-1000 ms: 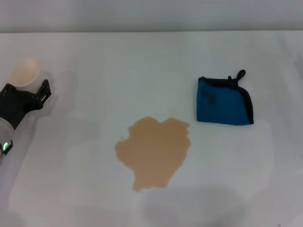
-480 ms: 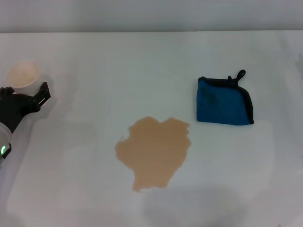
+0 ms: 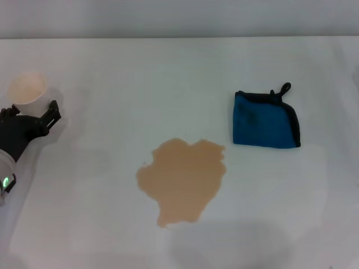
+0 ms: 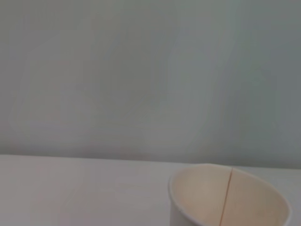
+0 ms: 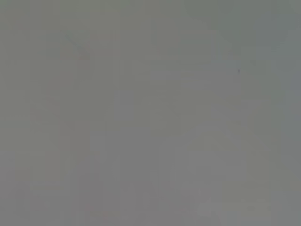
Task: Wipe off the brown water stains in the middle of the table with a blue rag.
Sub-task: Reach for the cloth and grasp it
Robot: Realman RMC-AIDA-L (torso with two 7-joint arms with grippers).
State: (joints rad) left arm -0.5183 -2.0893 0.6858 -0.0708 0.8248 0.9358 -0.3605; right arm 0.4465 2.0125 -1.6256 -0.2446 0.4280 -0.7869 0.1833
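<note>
Plainly, the left gripper [image 3: 49, 116] sits at the far left of the table [image 3: 168, 67], its dark fingers [image 3: 54, 107] around a paper cup [image 3: 26, 88] that stands upright with a tan lining. The right gripper is out of every view, and its wrist camera gives only a blank grey field.

Nothing of the wiping looks begun: the blue rag [image 3: 265, 119] lies untouched on the robot's right, folded to a rough square, soft cloth with black edging and a small loop at its far corner. The brown water stains [image 3: 183, 179] form one flat, lobed, light tan puddle in the middle, well apart from the left gripper and near the rag, but not touching it.

By my judgement the step in hand is setting down the paper cup at the far left with the left gripper. The rag calls for a pinch on the raised fold or the edging, since the cloth lies flat on a smooth white top.
</note>
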